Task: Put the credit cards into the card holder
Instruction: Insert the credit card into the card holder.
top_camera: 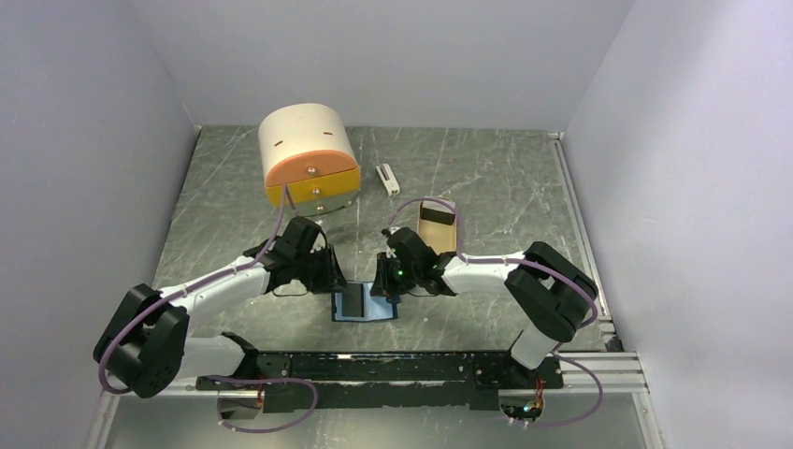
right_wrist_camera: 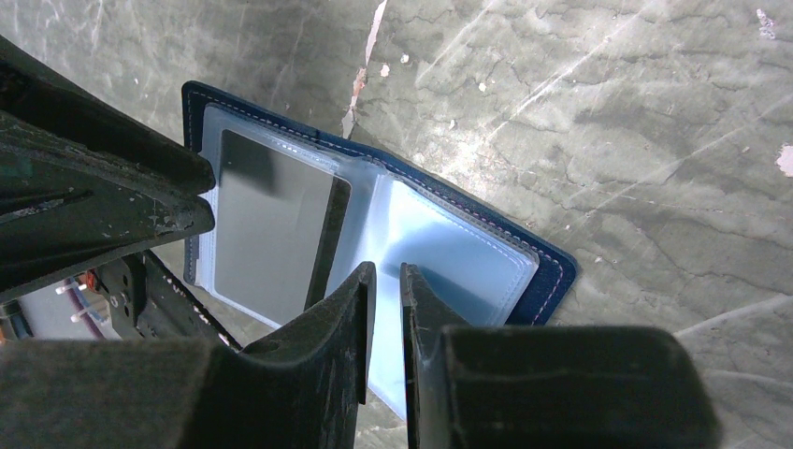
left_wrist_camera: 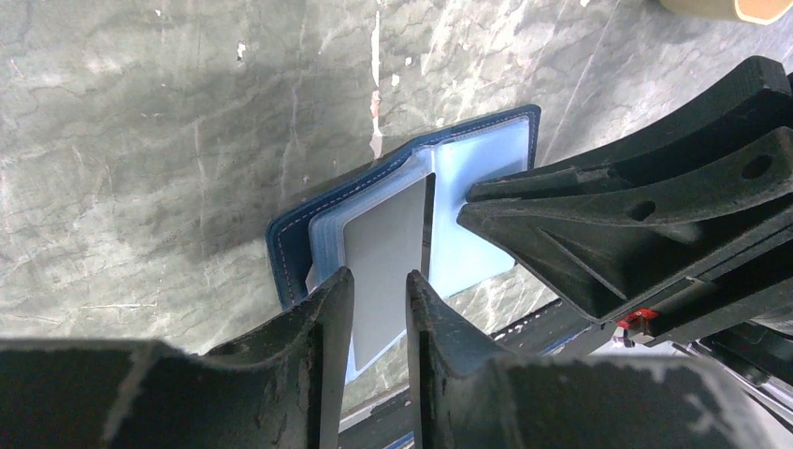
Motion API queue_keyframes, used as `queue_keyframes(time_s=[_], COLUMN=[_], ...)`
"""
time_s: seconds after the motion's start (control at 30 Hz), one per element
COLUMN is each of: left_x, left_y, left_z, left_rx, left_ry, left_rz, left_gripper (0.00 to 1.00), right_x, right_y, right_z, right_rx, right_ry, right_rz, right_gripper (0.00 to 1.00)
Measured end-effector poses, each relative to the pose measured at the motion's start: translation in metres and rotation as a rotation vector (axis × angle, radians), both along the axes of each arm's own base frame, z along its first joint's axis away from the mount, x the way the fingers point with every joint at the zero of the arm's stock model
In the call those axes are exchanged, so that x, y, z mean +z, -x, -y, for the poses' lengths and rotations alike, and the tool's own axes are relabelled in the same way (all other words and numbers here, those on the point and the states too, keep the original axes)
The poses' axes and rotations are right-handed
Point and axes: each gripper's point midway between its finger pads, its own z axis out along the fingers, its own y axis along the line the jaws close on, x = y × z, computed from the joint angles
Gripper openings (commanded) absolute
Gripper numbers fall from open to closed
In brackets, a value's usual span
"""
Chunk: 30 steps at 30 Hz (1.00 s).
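Note:
The navy card holder point(top_camera: 363, 304) lies open on the table between my two grippers, its pale blue sleeves facing up. One grey-white credit card point(left_wrist_camera: 388, 243) sits fully inside the left sleeve, within the holder's edges; it looks dark grey in the right wrist view point(right_wrist_camera: 266, 224). My left gripper point(left_wrist_camera: 379, 281) hovers over the card's outer end with its jaws nearly together, not gripping the card. My right gripper point(right_wrist_camera: 383, 271) is nearly shut, its tips resting on the right page point(right_wrist_camera: 458, 253). No other card is in view.
A tan tin point(top_camera: 438, 224) stands open behind the right gripper. A small white bar point(top_camera: 386, 178) lies farther back. A cream and orange drawer box point(top_camera: 309, 154) stands at the back left. A black rail point(top_camera: 374, 369) runs along the near edge.

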Motion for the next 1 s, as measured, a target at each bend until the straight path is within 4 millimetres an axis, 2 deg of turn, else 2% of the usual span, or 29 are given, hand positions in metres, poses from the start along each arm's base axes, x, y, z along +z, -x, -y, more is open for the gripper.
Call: queue_keyframes(time_s=[1.0], left_x=[-0.017], left_y=[0.006], left_z=[-0.006], left_rx=[0.007], left_ry=[-0.044], left_rz=[-0.030], left_gripper=[0.33], right_x=[0.000], right_y=[0.001], right_z=[0.000], right_rx=[0.003], right_ry=[0.000], right_rz=[-0.004], right_gripper=[0.20])
